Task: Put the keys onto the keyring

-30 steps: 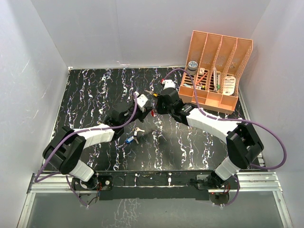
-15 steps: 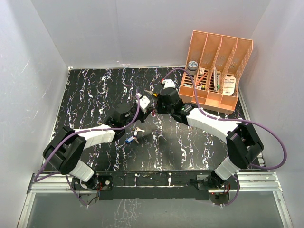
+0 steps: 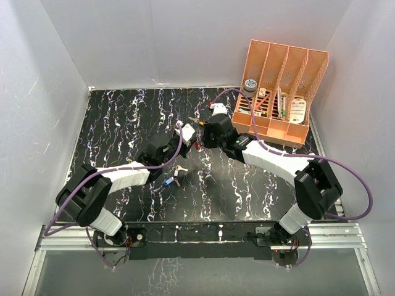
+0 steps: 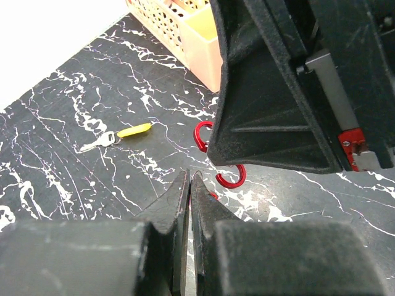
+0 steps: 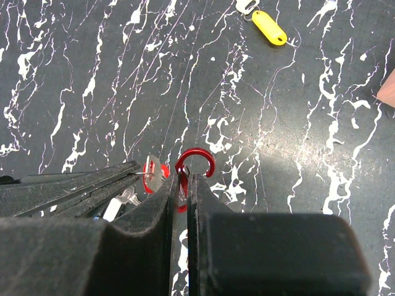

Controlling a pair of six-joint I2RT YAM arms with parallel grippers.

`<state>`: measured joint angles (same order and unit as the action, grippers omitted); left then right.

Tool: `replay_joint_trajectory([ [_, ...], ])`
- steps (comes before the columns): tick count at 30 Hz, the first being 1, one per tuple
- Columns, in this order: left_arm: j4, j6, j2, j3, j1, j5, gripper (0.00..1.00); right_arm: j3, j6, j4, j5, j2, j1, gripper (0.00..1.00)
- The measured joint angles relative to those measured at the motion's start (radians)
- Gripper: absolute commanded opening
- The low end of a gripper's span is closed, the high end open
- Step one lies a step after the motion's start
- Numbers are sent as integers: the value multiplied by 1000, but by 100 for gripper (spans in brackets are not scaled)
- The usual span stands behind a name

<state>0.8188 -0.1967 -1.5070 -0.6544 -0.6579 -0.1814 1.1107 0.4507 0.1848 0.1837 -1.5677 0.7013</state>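
My right gripper (image 5: pixel 183 179) is shut on the red wire keyring (image 5: pixel 197 159), whose open hook end sticks out past the fingertips, held above the table. My left gripper (image 4: pixel 189 176) is shut on a red-headed key (image 5: pixel 153 176), just left of the ring and almost touching it. In the left wrist view the ring (image 4: pixel 229 179) shows under the right gripper's black body. In the top view both grippers, the left (image 3: pixel 189 139) and the right (image 3: pixel 201 138), meet at mid-table. A yellow-headed key (image 5: pixel 270 27) lies flat beyond them, also seen in the left wrist view (image 4: pixel 133 131).
A blue-headed key (image 3: pixel 168 181) and a pale key (image 3: pixel 178 170) lie on the black marbled table (image 3: pixel 123 123) near my left forearm. An orange slotted organiser (image 3: pixel 281 92) stands at the back right, close behind the right gripper. White walls enclose the table.
My left gripper has shifted slightly right, bringing the red-headed key closer to the keyring. The right gripper has barely moved.
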Motion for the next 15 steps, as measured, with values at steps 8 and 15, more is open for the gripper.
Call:
replay_joint_trajectory([
  [8, 3, -5, 0, 0, -1, 2, 0, 0, 0, 0, 0, 5, 3, 0],
  [15, 3, -8, -3, 0, -8, -2, 0, 8, 0, 1, -1, 5, 6, 0],
])
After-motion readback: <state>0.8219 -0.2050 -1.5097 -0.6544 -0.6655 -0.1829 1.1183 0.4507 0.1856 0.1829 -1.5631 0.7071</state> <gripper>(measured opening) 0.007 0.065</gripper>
